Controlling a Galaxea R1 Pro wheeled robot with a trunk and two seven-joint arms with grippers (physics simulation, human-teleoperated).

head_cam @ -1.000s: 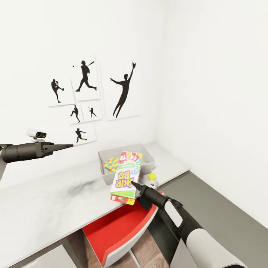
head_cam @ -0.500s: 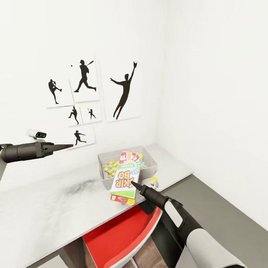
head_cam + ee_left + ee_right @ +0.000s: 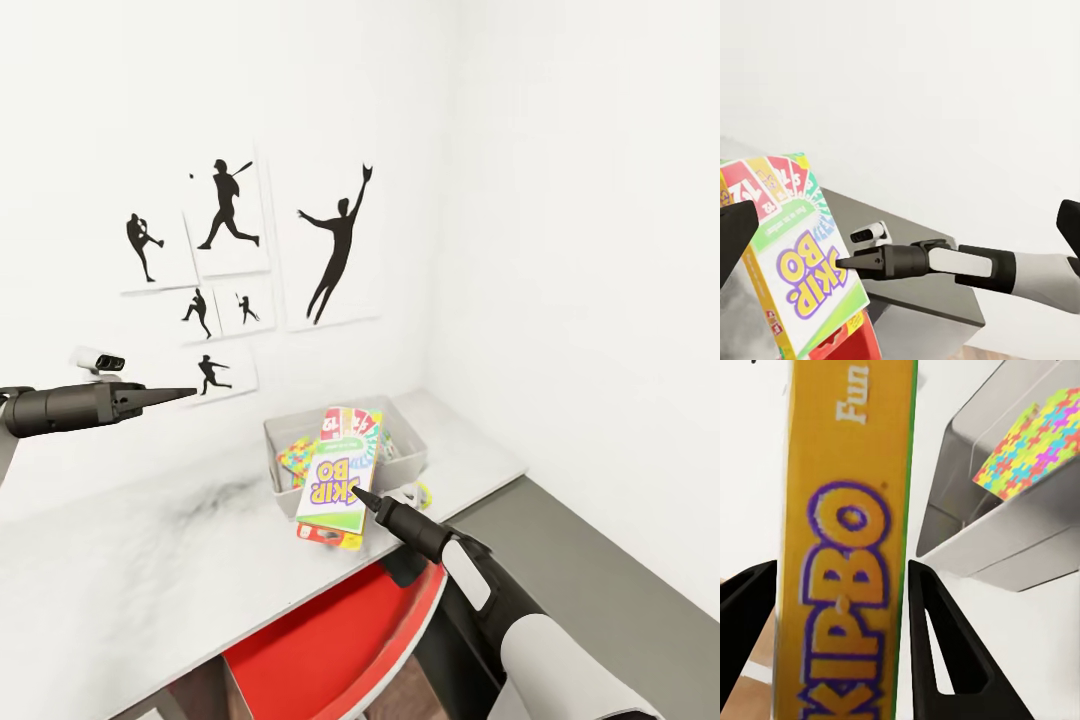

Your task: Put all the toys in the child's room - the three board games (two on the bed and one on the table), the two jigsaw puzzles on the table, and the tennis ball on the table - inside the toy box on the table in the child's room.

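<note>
My right gripper (image 3: pixel 358 493) is shut on a board game (image 3: pixel 340 478), a white, green and yellow box with big purple letters, held tilted on edge above the table's (image 3: pixel 120 560) front edge. Its upper end overlaps the grey toy box (image 3: pixel 408 445) behind it. A jigsaw puzzle (image 3: pixel 296 456) lies inside the toy box. The tennis ball (image 3: pixel 421 493) sits on the table beside the toy box, half hidden by my right arm. In the right wrist view the game's yellow edge (image 3: pixel 844 547) fills the gap between the fingers (image 3: pixel 937 630). My left gripper (image 3: pixel 188 393) hovers open and empty to the left.
A red chair (image 3: pixel 330 640) stands under the table's front edge below the held game. A darker grey cabinet top (image 3: pixel 600 570) runs along the right wall. Black baseball silhouettes (image 3: pixel 335 245) hang on the white wall behind the table.
The whole view has shifted slightly, so the camera moved. The toy box and ball now sit a little further right and closer to the held game. Both grippers keep their pose.
</note>
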